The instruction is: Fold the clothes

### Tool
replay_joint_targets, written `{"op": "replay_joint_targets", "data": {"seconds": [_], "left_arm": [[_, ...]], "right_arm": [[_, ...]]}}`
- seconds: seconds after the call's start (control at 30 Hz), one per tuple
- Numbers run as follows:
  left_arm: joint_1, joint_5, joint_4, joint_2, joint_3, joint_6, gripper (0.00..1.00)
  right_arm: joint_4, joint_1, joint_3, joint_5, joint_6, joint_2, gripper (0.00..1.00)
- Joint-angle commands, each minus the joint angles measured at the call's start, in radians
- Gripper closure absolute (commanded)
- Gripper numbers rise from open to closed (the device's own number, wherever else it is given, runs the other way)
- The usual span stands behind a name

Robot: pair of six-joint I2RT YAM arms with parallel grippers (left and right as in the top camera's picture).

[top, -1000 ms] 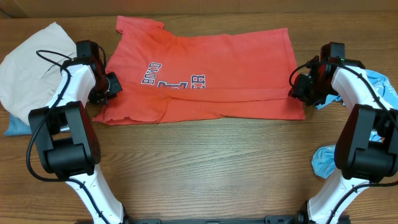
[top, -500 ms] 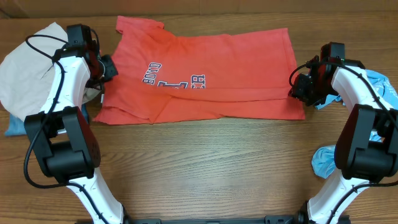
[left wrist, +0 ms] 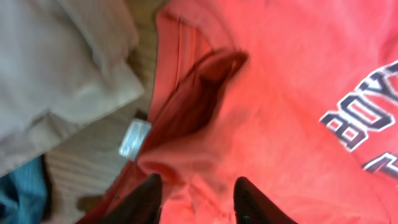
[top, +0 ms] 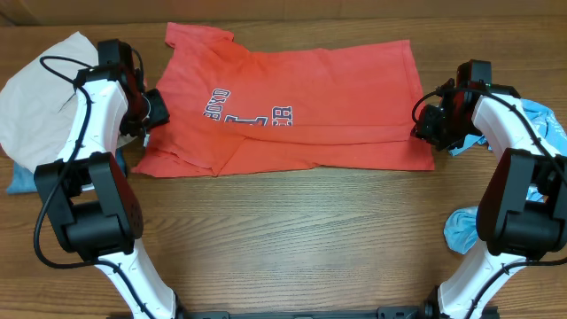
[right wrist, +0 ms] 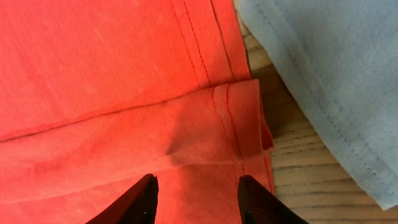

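On the bench (top: pixel 292 239) the red-orange T-shirt (top: pixel 301 89) lies spread between both arms; the sky-blue shirt (top: pixel 542 120) is bunched at the right. Over the neck opening the left claw (top: pixel 152 111) has its jaws apart and grips nothing. At the hem corner the right claw (top: pixel 423 122) is likewise spread and empty. The cloth looks light and limp and will sag, so pinch the stitched hem and collar seam.

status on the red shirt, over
Left gripper open over the collar end. Right gripper open over the hem corner. Red T-shirt flat, near edge folded over. Beige trousers and blue shirt crowd the ends, neither on it.
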Motion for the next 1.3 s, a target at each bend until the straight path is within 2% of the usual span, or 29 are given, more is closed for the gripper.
{"op": "replay_joint_targets", "data": {"seconds": [0.0, 0.2, 0.5, 0.83, 0.87, 1.0, 1.17, 1.27], "left_arm": [[-0.007, 0.007, -0.019, -0.030, 0.014, 0.006, 0.69], [-0.023, 0.121, -0.051, -0.030, 0.014, 0.010, 0.71], [-0.086, 0.013, -0.142, -0.030, -0.045, 0.008, 0.71], [-0.091, 0.005, -0.091, -0.030, -0.219, 0.005, 0.71], [-0.091, -0.010, -0.086, -0.030, -0.233, -0.001, 0.71], [-0.091, -0.080, -0.056, -0.030, -0.277, -0.014, 0.70], [-0.090, -0.091, -0.022, -0.030, -0.305, -0.014, 0.69], [-0.090, -0.093, -0.017, -0.030, -0.305, -0.013, 0.69]], "right_arm": [[-0.014, -0.003, 0.044, -0.006, -0.003, -0.010, 0.52], [-0.035, -0.003, 0.136, -0.006, 0.000, -0.054, 0.47], [-0.182, -0.016, 0.065, 0.126, 0.053, -0.040, 0.44], [-0.183, -0.009, -0.070, 0.113, 0.048, -0.039, 0.44], [-0.183, -0.008, -0.074, 0.110, 0.048, -0.039, 0.46], [-0.176, -0.008, -0.079, 0.108, 0.048, -0.039, 0.75], [-0.156, -0.009, -0.079, 0.108, 0.048, -0.039, 0.76], [-0.159, -0.010, -0.079, 0.109, 0.048, -0.039, 0.94]]}}
